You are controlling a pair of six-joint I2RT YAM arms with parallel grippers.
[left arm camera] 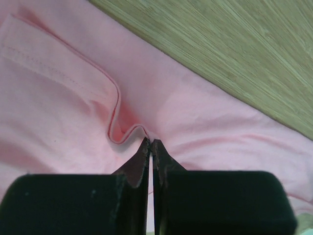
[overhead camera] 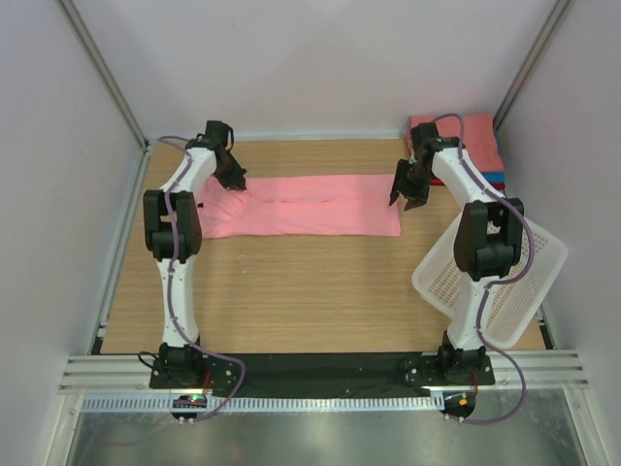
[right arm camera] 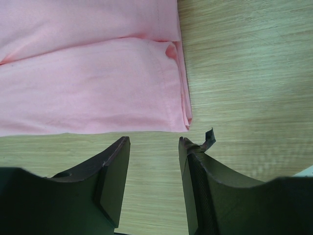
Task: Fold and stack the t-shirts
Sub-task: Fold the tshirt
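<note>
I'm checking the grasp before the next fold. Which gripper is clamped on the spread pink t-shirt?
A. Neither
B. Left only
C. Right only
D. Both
B: the left gripper has its jaws pinched together on a pucker of the pink t-shirt, while the right gripper stands open over the table, just off the shirt's hem.
</note>
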